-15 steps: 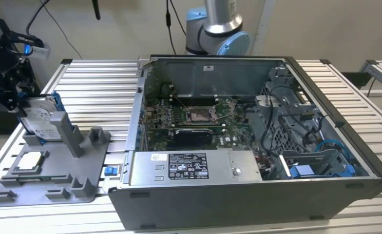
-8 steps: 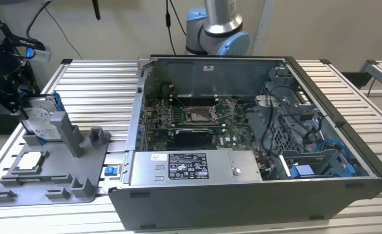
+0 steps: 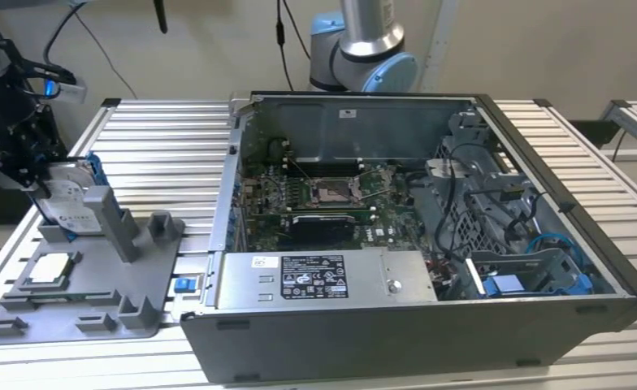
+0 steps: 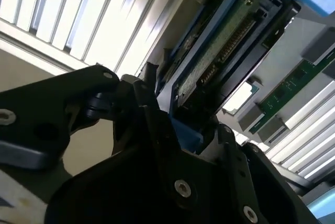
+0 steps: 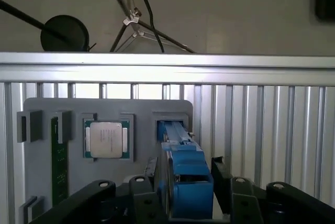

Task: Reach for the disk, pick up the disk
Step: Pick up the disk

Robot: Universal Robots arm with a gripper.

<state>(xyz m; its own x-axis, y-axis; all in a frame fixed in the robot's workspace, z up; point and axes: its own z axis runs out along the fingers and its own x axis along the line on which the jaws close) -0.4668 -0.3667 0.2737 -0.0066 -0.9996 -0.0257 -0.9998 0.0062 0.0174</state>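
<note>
Straddling the disk (image 5: 180, 140), the gripper (image 5: 186, 164) had its fingers (image 5: 220, 171) apparently clamped on the blue bracket (image 5: 191, 187) flanks; disk stood on edge between them, seated in the grey fixture (image 5: 141, 109) slot, broad faces offered for grasping.

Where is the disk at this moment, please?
The disk stands on edge in the grey fixture at the exterior view's left, just beyond the processor chip, with the gripper at it.
</note>
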